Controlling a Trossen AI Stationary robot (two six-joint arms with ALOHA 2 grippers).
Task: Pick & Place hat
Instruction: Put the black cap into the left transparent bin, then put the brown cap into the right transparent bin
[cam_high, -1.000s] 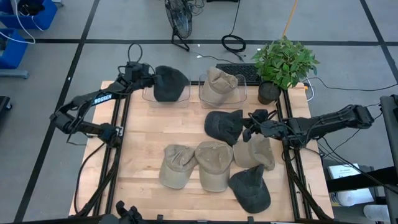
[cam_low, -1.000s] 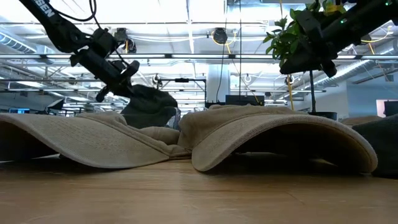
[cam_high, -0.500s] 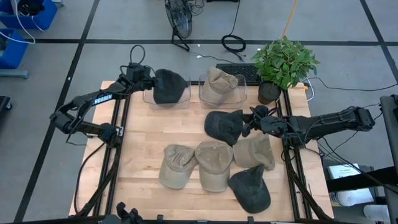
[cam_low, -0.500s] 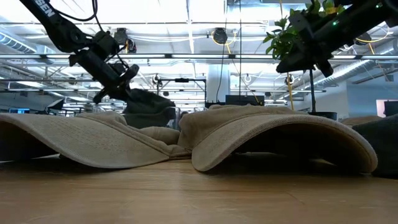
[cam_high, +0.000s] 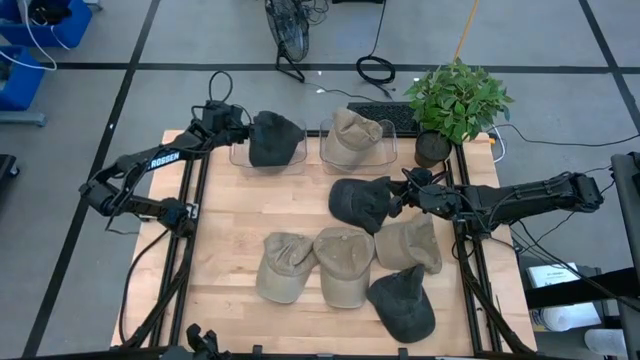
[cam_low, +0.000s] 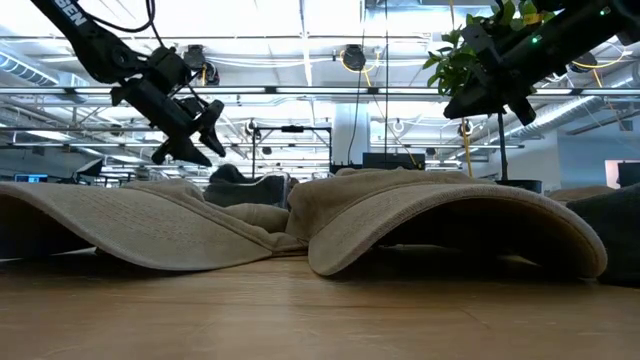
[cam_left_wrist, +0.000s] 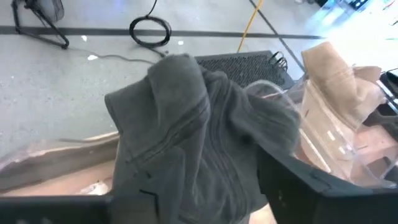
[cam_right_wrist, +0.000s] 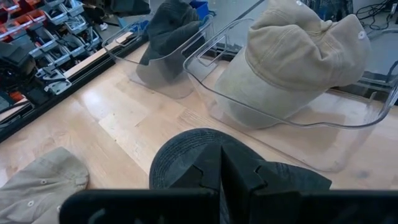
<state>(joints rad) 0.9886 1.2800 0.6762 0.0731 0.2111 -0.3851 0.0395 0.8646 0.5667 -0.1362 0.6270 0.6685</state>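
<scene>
dark grey hat (cam_high: 272, 137) lies in the clear left bin (cam_high: 240, 155) at the table's (cam_high: 230, 230) far edge, beside a tan hat (cam_high: 355, 133) in the neighbouring bin. left claw (cam_high: 237, 130) hangs just beside it, fingers spread, gripping nothing. right claw (cam_high: 403, 193), fully closed and empty, hovers over another dark hat (cam_high: 358, 202) mid-table.
</scene>
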